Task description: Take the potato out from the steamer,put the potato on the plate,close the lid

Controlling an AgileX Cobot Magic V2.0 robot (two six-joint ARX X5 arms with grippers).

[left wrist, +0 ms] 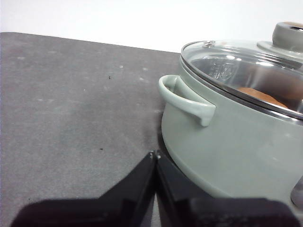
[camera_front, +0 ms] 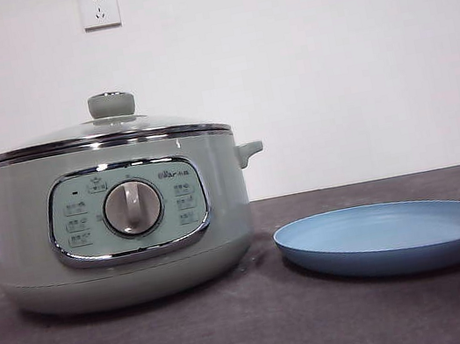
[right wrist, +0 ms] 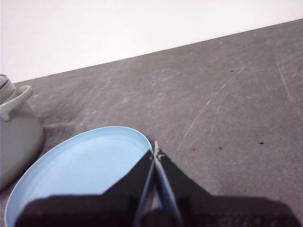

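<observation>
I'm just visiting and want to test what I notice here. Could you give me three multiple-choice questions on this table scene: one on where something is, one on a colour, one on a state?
1. Where is the oval orange-brown potato?
A. On the plate
B. Inside the pot, under the glass lid
C. On the bare table

2. What colour is the shallow round plate?
A. Light blue
B. White
C. Red

3. How is the domed glass lid with its pale-green knob?
A. Lying on the table
B. Held by a gripper
C. Closed on the pot

Answers:
1 B: the left wrist view shows the potato through the glass, within the large sage-green steamer pot.
2 A: both the front and right wrist views show it light blue.
3 C: its chrome rim sits on the pot's rim, and the shut left gripper and right gripper hold nothing.
</observation>
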